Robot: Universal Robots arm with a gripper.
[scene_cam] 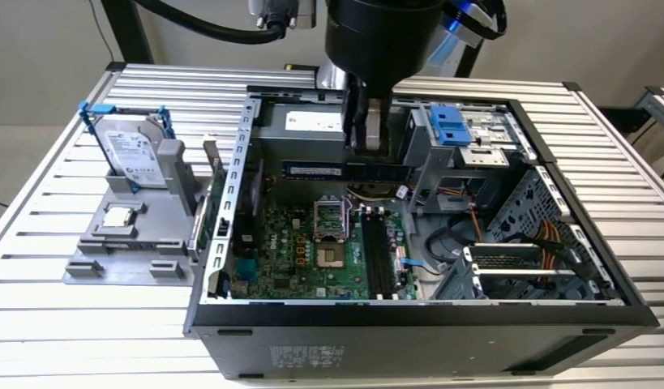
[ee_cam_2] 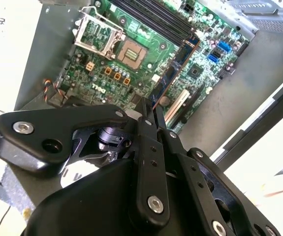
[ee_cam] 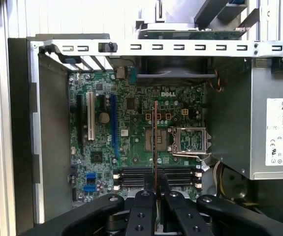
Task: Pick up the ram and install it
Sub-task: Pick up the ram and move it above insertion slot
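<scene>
While hovering over the motherboard point(scene_cam: 299, 251), pinches the ram point(scene_cam: 310, 170) in the closed gripper point(scene_cam: 370, 154). Carrying step, not seated. Seemingly crosswise to slots point(scene_cam: 375, 255) at six o'clock, exterior view; calls for quarter turn.

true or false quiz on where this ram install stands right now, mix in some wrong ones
1. The gripper is shut on the ram. True.
2. The ram sits in a memory slot. False: it hangs above the motherboard, and the memory slots are empty.
3. The hard drive stands outside the computer case, at the exterior view's left. True.
4. The processor chip lies in the motherboard's socket. False: it rests on the grey fixture beside the case.
</scene>
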